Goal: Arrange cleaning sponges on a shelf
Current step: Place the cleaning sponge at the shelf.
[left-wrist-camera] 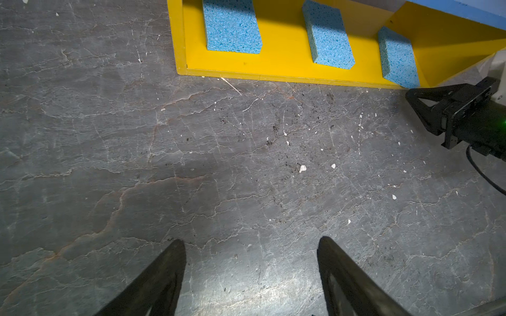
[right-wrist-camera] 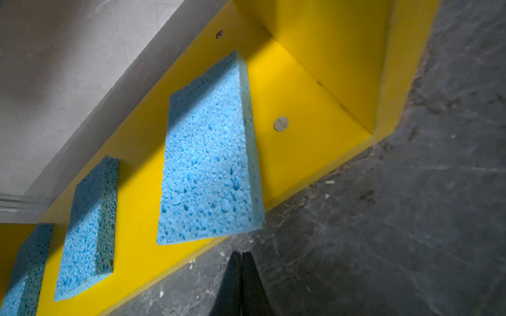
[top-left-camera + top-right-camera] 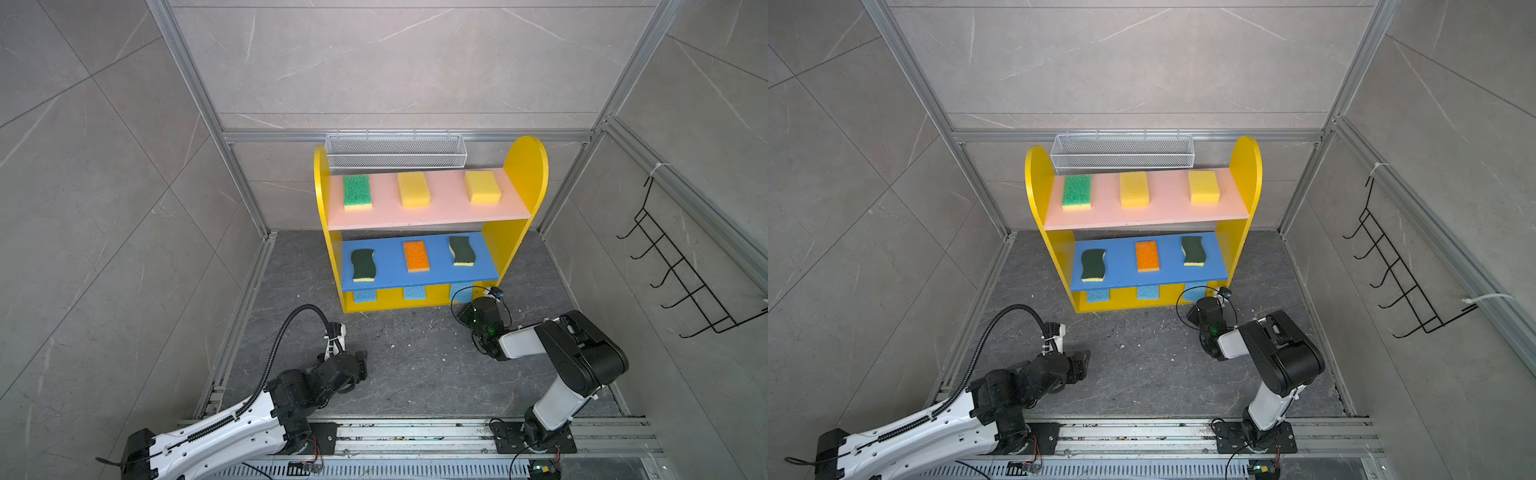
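Observation:
The shelf (image 3: 525, 166) holds all the sponges in view. On its pink upper board lie a green-topped sponge (image 3: 356, 190) and two yellow blocks (image 3: 412, 189) (image 3: 482, 187). The blue lower board carries an orange-topped sponge (image 3: 416, 255) between two dark-green wavy ones (image 3: 363, 264) (image 3: 461, 250). Three light-blue sponges (image 1: 231, 26) (image 1: 327, 35) (image 2: 208, 158) rest on the yellow base. My right gripper (image 2: 241, 253) is shut and empty, just off the base's front edge beside the rightmost blue sponge. My left gripper (image 1: 250, 242) hangs open over bare floor, well back from the shelf.
A white wire mesh basket (image 3: 395, 151) hangs on the back wall behind the shelf. A black wire hook rack (image 3: 681, 266) is fixed to the right wall. Aluminium frame rails (image 3: 245, 299) border the dark stone floor (image 3: 415, 353).

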Controlling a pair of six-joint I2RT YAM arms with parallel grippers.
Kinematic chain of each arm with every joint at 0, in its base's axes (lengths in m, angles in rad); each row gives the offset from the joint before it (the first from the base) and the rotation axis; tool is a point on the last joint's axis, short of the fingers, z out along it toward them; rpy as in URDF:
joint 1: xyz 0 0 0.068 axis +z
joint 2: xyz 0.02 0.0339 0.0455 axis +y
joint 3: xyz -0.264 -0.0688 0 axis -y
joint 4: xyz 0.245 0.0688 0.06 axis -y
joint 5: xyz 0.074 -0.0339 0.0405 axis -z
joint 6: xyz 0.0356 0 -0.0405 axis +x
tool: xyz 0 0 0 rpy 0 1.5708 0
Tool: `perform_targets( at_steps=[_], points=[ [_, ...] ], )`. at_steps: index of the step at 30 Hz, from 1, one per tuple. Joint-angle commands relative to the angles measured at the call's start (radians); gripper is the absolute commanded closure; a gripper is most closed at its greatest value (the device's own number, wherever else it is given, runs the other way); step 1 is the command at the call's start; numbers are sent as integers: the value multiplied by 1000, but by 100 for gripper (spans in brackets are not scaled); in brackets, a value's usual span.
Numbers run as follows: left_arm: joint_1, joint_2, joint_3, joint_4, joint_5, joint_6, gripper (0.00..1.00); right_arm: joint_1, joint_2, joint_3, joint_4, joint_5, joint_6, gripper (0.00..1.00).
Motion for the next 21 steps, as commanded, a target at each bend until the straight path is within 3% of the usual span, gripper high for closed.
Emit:
perform_targets(
  at_steps=[1,21],
  points=[
    [2,-4,-5,40,-30,22,22,6,16,33,21,38,-5,94],
    [2,-9,-25,49,-35,14,22,3,38,84,-1,73,-30,94]
  ],
)
